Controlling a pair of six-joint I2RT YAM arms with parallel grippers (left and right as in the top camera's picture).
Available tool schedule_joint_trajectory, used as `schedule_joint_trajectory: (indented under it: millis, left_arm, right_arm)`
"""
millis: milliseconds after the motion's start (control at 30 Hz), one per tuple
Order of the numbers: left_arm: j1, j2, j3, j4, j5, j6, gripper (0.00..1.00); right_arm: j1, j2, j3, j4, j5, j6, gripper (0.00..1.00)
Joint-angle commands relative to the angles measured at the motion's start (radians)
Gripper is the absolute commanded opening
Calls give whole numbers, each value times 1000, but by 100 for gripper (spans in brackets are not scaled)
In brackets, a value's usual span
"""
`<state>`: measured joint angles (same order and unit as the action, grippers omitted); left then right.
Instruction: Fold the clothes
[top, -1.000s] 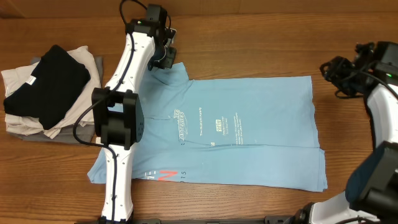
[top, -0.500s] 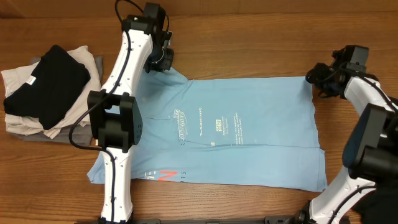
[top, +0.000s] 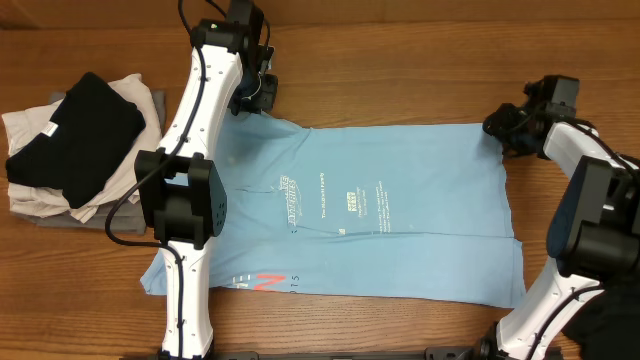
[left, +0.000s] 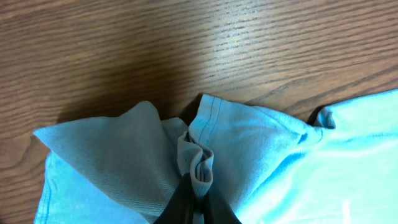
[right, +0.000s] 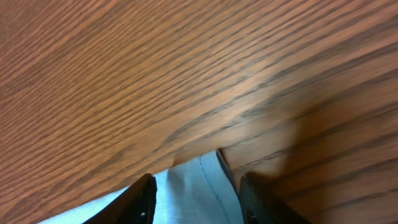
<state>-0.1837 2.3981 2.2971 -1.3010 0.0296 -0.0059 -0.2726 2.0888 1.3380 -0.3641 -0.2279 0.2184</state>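
The blue T-shirt (top: 400, 220) lies spread flat on the table (top: 400, 60), with the folded pile (top: 80, 140) on the left arm's side. At the far edge, the left gripper (left: 198, 196) pinches a bunched sleeve. The right gripper (right: 198, 199) straddles the hem corner, jaws apart and holding nothing. My guess is that both far corners are meant to fold over together.

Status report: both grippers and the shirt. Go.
Left gripper shut on blue T-shirt, fabric bunched. Right gripper open, astride shirt's far corner, not yet clamped. Shirt otherwise flat on table; folded pile beside it, apart.
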Motion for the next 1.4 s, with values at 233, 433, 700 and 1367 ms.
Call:
schedule_joint_trajectory:
  millis: [233, 433, 700, 1367]
  left_arm:
    - [-8, -35, 23, -20, 15, -24, 4]
    - [-8, -38, 23, -34, 14, -24, 4]
    - [-6, -102, 23, -85, 3, -17, 4]
    - [-6, -235, 23, -345, -40, -17, 4]
  right_arm:
    - [22, 62, 12, -10, 63, 42, 16]
    - [1, 29, 13, -20, 70, 43, 4]
    - [-3, -121, 13, -88, 32, 43, 4]
    - [-16, -261, 12, -343, 40, 94, 4]
